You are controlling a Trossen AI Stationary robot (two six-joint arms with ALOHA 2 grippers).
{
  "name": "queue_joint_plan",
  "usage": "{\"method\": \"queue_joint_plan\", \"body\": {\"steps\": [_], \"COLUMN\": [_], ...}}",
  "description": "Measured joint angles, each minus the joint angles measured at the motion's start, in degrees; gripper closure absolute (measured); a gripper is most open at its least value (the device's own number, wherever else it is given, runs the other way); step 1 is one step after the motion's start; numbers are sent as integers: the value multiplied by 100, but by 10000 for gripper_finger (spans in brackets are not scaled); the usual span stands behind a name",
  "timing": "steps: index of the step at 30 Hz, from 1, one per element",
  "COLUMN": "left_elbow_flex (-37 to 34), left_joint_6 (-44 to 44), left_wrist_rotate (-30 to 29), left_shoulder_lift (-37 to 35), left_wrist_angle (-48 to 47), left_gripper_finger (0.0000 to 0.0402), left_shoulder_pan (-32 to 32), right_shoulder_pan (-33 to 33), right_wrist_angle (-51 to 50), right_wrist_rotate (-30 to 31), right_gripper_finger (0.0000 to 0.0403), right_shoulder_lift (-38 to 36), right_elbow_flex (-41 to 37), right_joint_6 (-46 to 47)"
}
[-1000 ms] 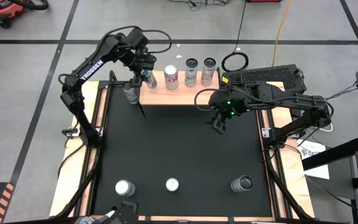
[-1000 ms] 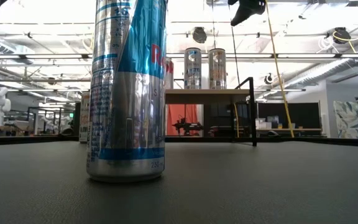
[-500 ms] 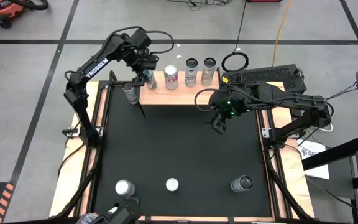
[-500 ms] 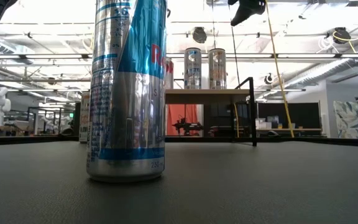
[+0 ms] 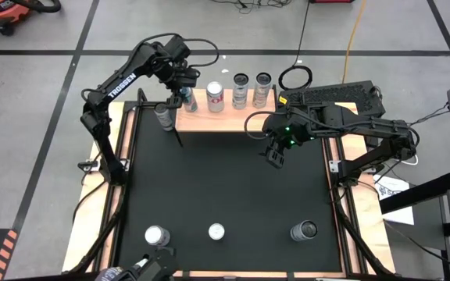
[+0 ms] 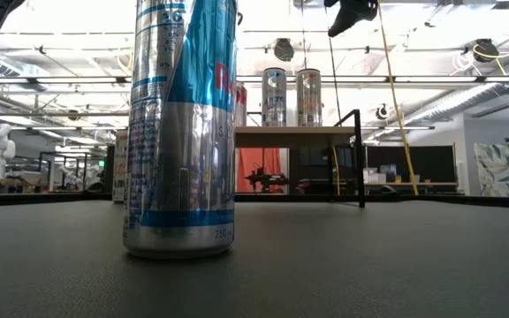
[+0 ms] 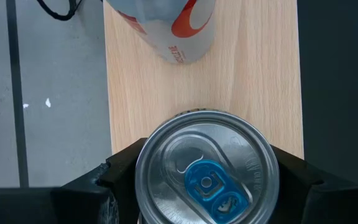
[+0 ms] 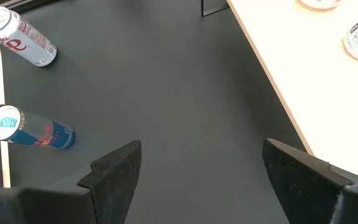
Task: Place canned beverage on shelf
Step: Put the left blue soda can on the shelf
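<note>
The shelf (image 5: 230, 103), a pale wood top on thin black legs, stands at the table's far edge. On it are a red-and-white can (image 5: 216, 97) and two silver cans (image 5: 241, 90) (image 5: 263, 88). My left gripper (image 5: 184, 94) is over the shelf's left end, shut on a silver can with a blue tab (image 7: 207, 174). The wood top (image 7: 253, 93) shows beneath that can. My right gripper (image 5: 274, 156) hangs open above the black mat at mid-table and touches nothing. In the low view a near can hides the held can. My left gripper pinches the can between its two fingers (image 7: 120, 177), one on each side of the wall just below the top rim (image 7: 140, 167). The fingers come from above, pointing steeply down. The can is upright over the shelf's left end. I cannot tell whether its base rests on the wood.
Three cans stand near the table's front edge (image 5: 156, 235) (image 5: 216, 231) (image 5: 305, 230); the middle one fills the low view (image 6: 182, 132). Another can (image 5: 162, 115) stands on the mat by the shelf's left leg. The mat between shelf and front cans is bare.
</note>
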Motion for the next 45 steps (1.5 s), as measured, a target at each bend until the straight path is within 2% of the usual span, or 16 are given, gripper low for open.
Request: {"method": "queue_joint_plan", "body": {"steps": [45], "left_elbow_flex": [-4], "left_joint_6": [-234], "left_wrist_rotate": [-144], "left_shoulder_lift": [-2], "left_wrist_angle": [37], "left_gripper_finger": [155], "left_shoulder_pan": [0], "right_shoulder_pan": [1], "right_wrist_angle": [0], "right_wrist_rotate": [0], "right_gripper_finger": [87], "right_shoulder_lift": [0], "right_elbow_flex": [0], "right_joint_6": [0]}}
